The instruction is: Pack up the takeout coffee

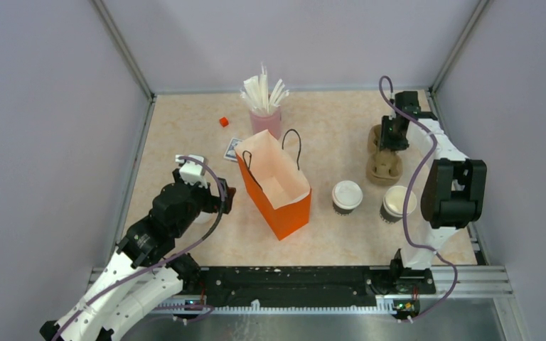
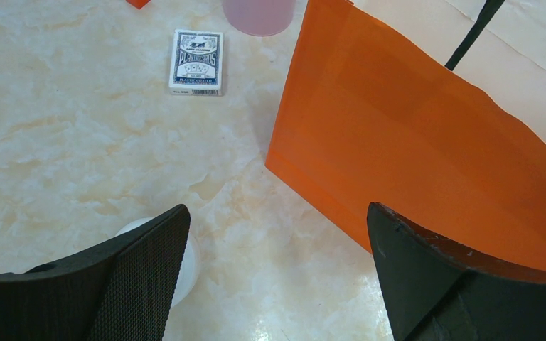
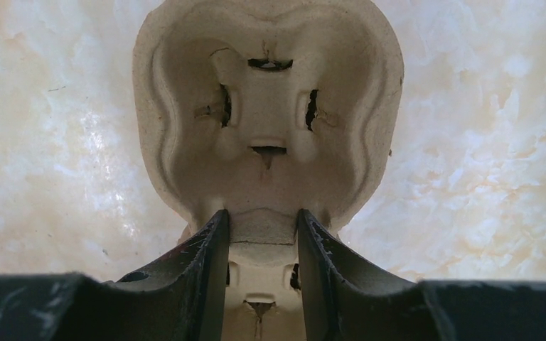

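1 takeout coffee | upright | long axis vertical | lidded end up

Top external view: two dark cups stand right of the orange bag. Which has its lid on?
The takeout coffee nearer the orange bag: a white lid covers it. The other cup, further right, is open, showing its cream inside.

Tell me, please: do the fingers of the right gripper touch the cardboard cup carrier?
Touching. The right wrist view shows both fingers pressed against the middle ridge of the cardboard cup carrier, with no gap.
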`<state>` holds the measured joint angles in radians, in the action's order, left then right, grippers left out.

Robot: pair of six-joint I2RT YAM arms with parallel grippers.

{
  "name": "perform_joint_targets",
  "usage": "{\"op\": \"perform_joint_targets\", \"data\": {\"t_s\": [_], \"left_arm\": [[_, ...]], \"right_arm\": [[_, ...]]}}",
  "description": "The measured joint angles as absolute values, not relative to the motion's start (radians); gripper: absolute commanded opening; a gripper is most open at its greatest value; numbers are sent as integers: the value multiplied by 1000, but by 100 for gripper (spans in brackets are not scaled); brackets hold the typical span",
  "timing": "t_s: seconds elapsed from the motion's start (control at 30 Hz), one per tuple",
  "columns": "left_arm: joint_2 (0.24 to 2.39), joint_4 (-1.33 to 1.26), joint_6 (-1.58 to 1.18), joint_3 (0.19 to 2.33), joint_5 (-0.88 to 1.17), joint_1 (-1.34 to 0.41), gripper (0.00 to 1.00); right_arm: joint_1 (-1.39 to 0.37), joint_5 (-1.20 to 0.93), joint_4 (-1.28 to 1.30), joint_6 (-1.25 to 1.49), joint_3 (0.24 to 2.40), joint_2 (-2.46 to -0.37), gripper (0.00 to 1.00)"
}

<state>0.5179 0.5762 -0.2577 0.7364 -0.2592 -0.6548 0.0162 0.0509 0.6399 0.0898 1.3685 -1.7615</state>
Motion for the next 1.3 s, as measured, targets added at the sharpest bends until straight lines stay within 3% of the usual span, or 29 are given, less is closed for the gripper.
{"op": "perform_joint_targets", "data": {"t_s": [0.43, 0.8, 1.3], "left_arm": [[522, 576, -257, 734, -259, -655, 99], [522, 576, -263, 732, -258, -655, 99], [514, 595, -406, 900, -112, -655, 94]], "right_arm": [[16, 53, 693, 96, 1454, -1713, 29], [-9, -67, 735, 142, 1542, -1543, 29], [-594, -31, 788, 204, 1898, -1380, 26]]}}
